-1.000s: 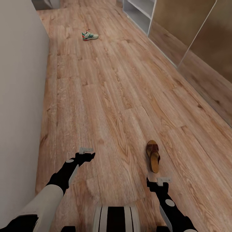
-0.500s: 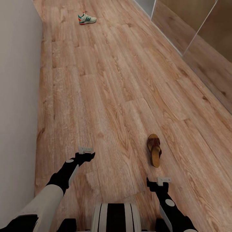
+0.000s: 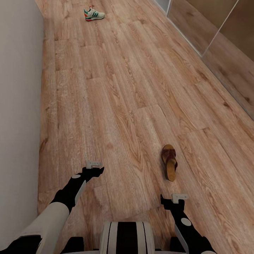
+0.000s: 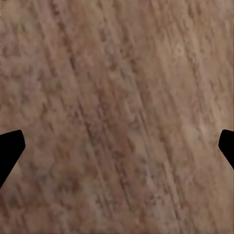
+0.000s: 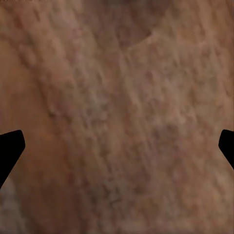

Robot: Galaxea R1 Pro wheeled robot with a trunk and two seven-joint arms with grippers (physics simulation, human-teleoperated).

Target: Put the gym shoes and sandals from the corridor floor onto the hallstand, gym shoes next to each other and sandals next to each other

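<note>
Sandal (image 3: 169, 162) just ahead of right gripper (image 3: 179, 198); both grippers spread wide, seemingly empty. Lower squarely over strap, then pinch.

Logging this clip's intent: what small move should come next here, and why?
Probably bring the right gripper forward and down over the sandal. It lies on the corridor floor just ahead of that arm, both grippers look open and empty, and the gym shoe is far off.

Brown sandal (image 3: 169, 162), distant sneaker (image 3: 94, 14), floor (image 3: 116, 88)
</note>
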